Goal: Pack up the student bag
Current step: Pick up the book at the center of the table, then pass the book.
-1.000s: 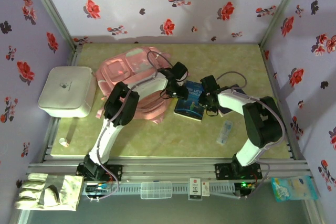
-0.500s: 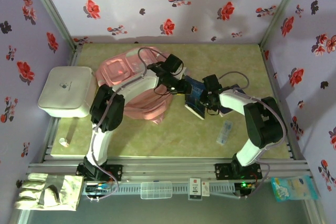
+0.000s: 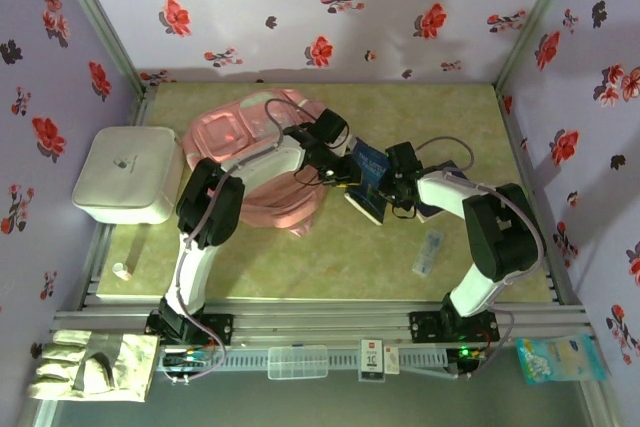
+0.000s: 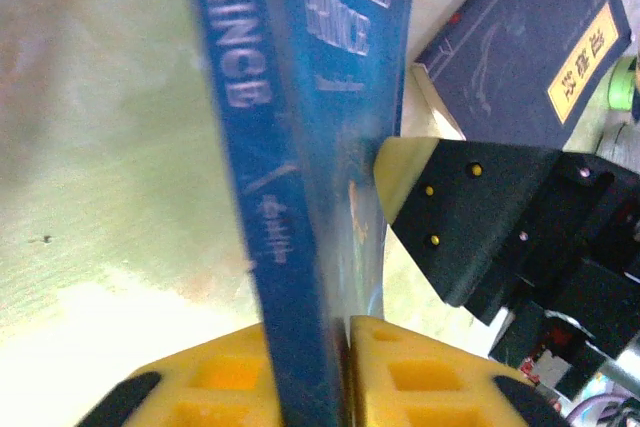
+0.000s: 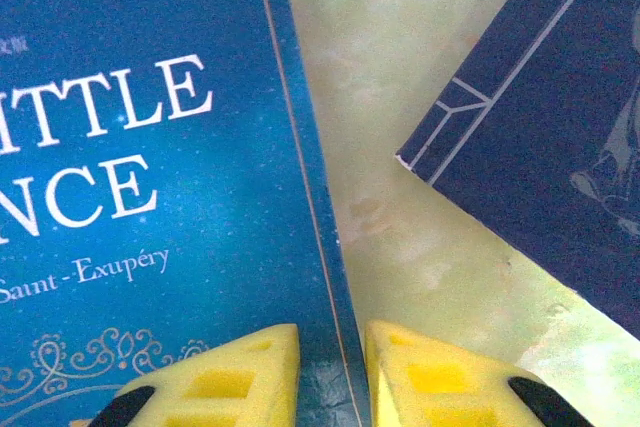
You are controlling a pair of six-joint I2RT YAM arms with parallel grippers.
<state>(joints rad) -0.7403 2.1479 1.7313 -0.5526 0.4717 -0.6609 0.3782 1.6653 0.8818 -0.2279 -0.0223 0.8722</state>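
We see the student bag (image 3: 232, 137) lying left of centre in the top view, its inside hidden from us. Just to its right, both claws pinch the blue book (image 4: 300, 147), which stands outside the bag. The left gripper (image 4: 335, 372) is tight on its spine, and the right gripper (image 5: 332, 372) is narrow on its cover edge. The white box (image 3: 128, 175) at far left is lidded.

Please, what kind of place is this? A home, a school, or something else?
Most likely a robot test booth, not a home. Flower-print panels wall in a small table, an aluminium rail edges its near side, and a left arm and a right arm are bolted there.
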